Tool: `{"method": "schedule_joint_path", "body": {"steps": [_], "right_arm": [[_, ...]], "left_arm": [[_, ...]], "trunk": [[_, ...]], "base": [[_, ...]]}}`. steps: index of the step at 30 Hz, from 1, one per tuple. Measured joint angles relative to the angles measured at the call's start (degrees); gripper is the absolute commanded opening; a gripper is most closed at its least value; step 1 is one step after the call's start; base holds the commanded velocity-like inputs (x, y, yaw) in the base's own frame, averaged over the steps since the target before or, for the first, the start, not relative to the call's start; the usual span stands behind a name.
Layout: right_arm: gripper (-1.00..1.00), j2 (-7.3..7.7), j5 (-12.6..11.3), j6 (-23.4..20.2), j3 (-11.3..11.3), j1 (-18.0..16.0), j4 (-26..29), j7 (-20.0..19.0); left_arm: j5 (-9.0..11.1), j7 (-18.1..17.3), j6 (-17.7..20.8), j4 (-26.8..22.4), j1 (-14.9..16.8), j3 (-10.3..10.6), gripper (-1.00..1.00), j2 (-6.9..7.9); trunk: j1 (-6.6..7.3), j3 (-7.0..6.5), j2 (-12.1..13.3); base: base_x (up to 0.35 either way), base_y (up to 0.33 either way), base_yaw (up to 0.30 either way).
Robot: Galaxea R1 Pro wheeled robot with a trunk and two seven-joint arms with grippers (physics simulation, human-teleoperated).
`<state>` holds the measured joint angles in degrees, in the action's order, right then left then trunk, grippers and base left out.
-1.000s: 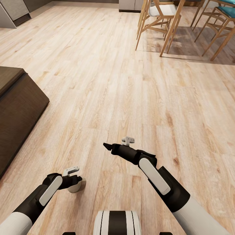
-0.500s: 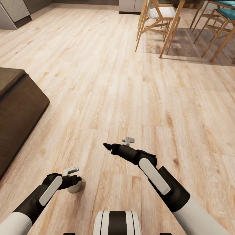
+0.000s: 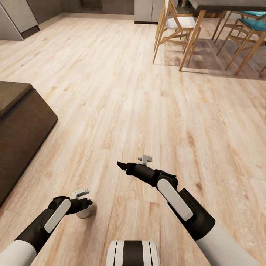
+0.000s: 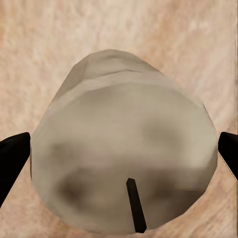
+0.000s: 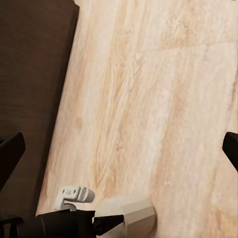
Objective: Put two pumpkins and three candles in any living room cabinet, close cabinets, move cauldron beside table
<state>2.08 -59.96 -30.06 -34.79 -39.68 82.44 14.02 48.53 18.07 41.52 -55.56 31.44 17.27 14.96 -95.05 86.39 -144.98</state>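
Lower left of the head view: left gripper (image 3: pixel 85 207) clamped on a candle (image 3: pixel 85 211), held above the wood floor (image 3: pixel 122 96). Left wrist view confirms it: candle (image 4: pixel 124 163) sits between the two dark fingertips (image 4: pixel 12 156), one at each side edge, both against its cream-tan sides; pale top face toward the camera, dark wick (image 4: pixel 136 206) sticking out near the bottom of the frame. Jaws closed down to candle width.

Center of the head view, slightly below the middle: right gripper (image 3: pixel 121 166) points toward the upper left, nothing between the fingers. Right wrist view has its fingertips (image 5: pixel 11 151) at the far left and right edges of the frame, so spread wide, empty, only floor (image 5: pixel 148 99) between them. Same view, bottom edge: the left gripper (image 5: pixel 101 223) with the candle (image 5: pixel 128 215) in it, a small white bracket beside it.

Left edge of the head view, mid-height: end of the dark-brown cabinet (image 3: pixel 22 129), flat front, closed as far as visible. It is also the dark slab (image 5: pixel 29 99) along the left side of the right wrist view. Candle is well away from the cabinet's corner, over open floor.

Upper right of the head view: wooden chairs (image 3: pixel 177 26), one with a white seat, others teal, around a table (image 3: pixel 221 3) cut off by the top edge. Upper left corner: grey kitchen unit (image 3: pixel 14 18). Bottom center: robot's white and black trunk (image 3: pixel 133 253).
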Motion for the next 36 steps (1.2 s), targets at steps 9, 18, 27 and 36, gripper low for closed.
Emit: {"method": "schedule_joint_path", "body": {"steps": [9,18,27,36], "right_arm": [[1.00,0.00,-0.2,-0.2,0.3,0.0,-0.5,0.3],[1.00,-0.24,-0.9,-0.3,0.6,0.0,-0.5,16.4],[1.00,-0.69,-1.3,-1.7,0.4,0.0,-0.4,36.8],[1.00,-0.90,-1.2,-3.8,0.2,0.0,-0.2,37.5]], "left_arm": [[0.6,0.2,0.9,-1.5,0.0,-0.6,-1.00,0.42],[0.8,0.6,7.4,-6.4,0.0,-4.4,-1.00,0.74],[0.5,0.7,15.2,-11.2,-0.5,-12.2,-1.00,0.93],[0.4,0.8,15.3,-11.4,-0.8,-12.2,-1.00,0.90]], "trunk": [[0.23,-2.00,0.1],[0.47,-3.99,0.2],[0.70,-5.99,0.4],[0.89,-7.93,0.5]], "base": [[0.000,0.000,0.000],[0.000,0.000,0.000],[-0.001,0.000,0.000],[-0.258,0.000,0.053]]}}
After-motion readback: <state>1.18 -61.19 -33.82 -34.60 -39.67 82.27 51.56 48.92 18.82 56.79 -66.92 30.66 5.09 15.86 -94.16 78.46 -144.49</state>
